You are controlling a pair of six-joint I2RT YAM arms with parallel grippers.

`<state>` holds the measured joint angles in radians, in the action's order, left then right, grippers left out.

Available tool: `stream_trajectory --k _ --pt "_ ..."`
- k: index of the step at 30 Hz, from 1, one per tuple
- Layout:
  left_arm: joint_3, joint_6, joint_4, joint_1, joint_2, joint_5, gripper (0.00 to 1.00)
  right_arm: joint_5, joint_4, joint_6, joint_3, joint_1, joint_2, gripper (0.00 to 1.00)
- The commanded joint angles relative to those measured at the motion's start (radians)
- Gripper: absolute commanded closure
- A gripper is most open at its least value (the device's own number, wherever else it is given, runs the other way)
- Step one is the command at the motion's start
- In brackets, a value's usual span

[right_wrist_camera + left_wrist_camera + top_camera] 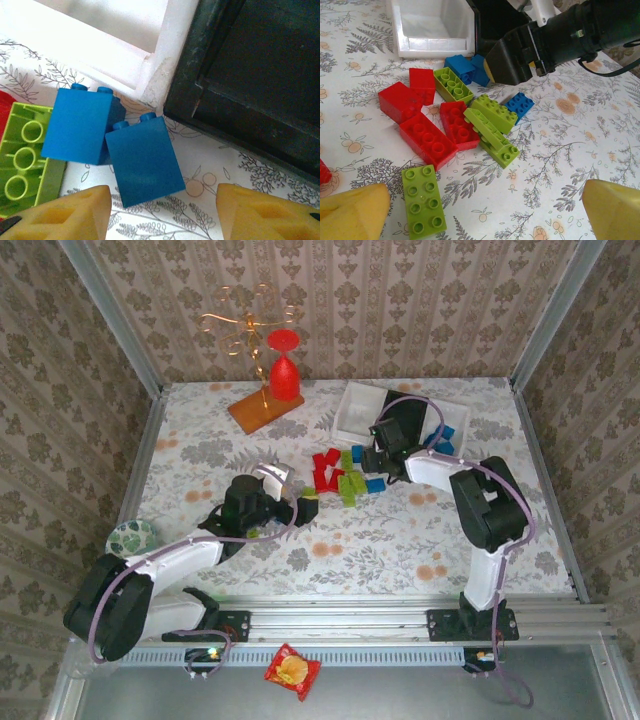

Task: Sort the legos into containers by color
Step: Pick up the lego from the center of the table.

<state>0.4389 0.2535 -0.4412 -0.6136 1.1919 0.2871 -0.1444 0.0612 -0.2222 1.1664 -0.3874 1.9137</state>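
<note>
While the right gripper (160, 220) hangs with its fingers apart just short of two blue legos (142, 160) lying beside the white tray (90, 50) and the black tray (240, 75), it should centre on the nearer brick, square to its sides, before closing. The left gripper (480, 215) stands wide open facing a lime-green brick (423, 205) near the red ones (427, 140).

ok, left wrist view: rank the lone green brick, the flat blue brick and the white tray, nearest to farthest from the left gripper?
1. lone green brick: bottom of frame, just ahead of the open left gripper.
2. flat blue brick: mid-frame, right side.
3. white tray: top of frame, far side.
</note>
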Motion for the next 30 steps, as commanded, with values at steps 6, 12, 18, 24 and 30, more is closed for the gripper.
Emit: stream_trajectory --k 6,12,18,24,30 --pt "0.015 -0.020 0.020 0.005 -0.002 -0.006 0.00 -0.047 0.059 0.043 0.108 -0.002 0.103 0.42" --pt "0.014 -0.020 0.019 0.005 -0.008 -0.004 0.00 -0.008 0.051 0.084 0.155 -0.002 0.142 0.48" --pt "0.012 -0.024 0.027 0.006 -0.016 -0.011 0.00 0.009 0.055 0.086 0.135 -0.006 0.119 0.61" --pt "0.013 -0.022 0.023 0.006 -0.009 -0.011 0.00 0.037 0.020 0.043 -0.024 0.001 -0.101 0.66" --pt "0.015 -0.014 0.013 0.006 -0.001 0.002 0.00 0.000 0.056 -0.059 -0.119 0.134 -0.324 0.68"
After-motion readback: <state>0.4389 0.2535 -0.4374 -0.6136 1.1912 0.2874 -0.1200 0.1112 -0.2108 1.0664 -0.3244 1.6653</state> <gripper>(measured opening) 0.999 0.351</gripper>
